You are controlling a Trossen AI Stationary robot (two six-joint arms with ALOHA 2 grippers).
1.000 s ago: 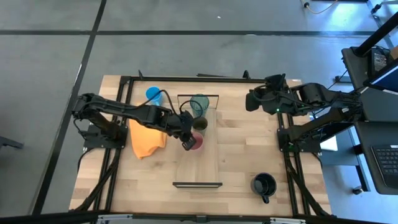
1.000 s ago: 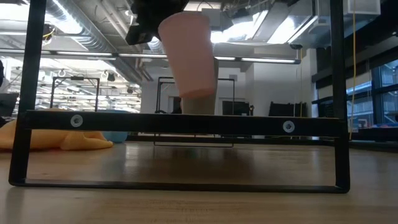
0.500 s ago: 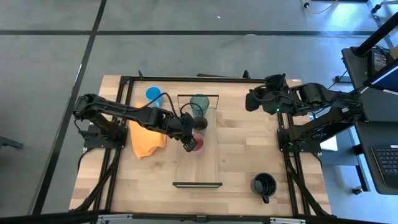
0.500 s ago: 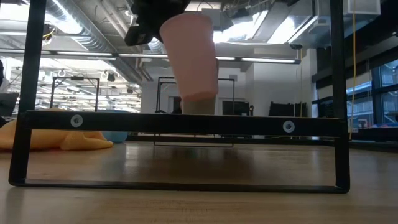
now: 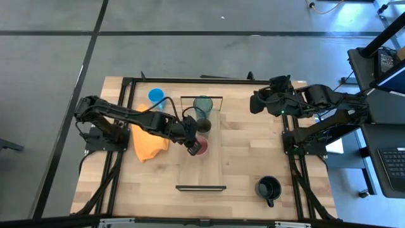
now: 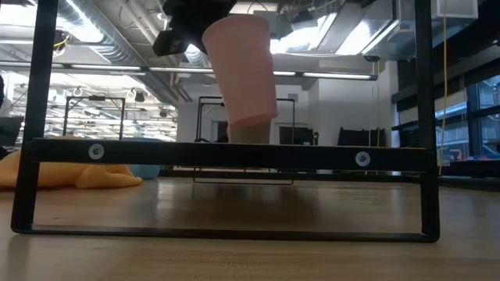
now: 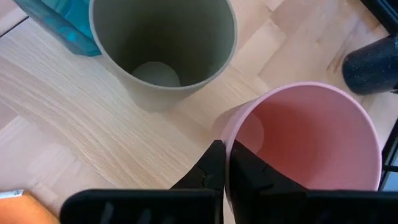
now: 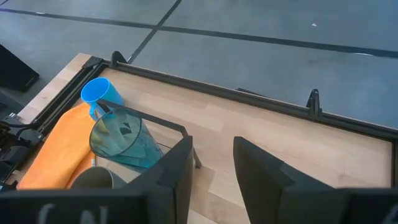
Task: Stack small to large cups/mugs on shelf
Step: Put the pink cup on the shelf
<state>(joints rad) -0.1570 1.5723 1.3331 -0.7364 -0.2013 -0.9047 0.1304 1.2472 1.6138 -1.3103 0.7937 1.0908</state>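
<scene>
My left gripper (image 5: pixel 192 145) is shut on the pink cup (image 5: pixel 200 147), held over the light-wood shelf plank (image 5: pixel 202 172). In the low view the pink cup (image 6: pixel 242 74) hangs tilted above the shelf's black frame (image 6: pixel 226 152). The olive-green cup (image 5: pixel 204 126) stands on the plank just beyond it, and the teal tumbler (image 5: pixel 203 106) stands farther back. The blue mug (image 5: pixel 155 97) stands on the table at the far left, the black mug (image 5: pixel 268 188) at the near right. My right gripper (image 5: pixel 256 101) is open and empty at the far right. My left gripper holds the pink cup by its rim (image 7: pixel 225 127), on the side toward the table's left. One finger (image 7: pixel 244 175) is inside the cup and one (image 7: pixel 214 167) outside. The fingers come from above, slanting down. The cup hangs tilted, mouth up, clear of the plank.
An orange cloth (image 5: pixel 149 140) lies on the table left of the shelf, under my left arm. The shelf's black end frames stand at its far end (image 5: pixel 202 97) and near end (image 5: pixel 200 188). Bare tabletop (image 5: pixel 253 152) lies right of the shelf.
My left gripper has held the pink cup in about the same place. The cup stays lifted and tilted above the shelf.
</scene>
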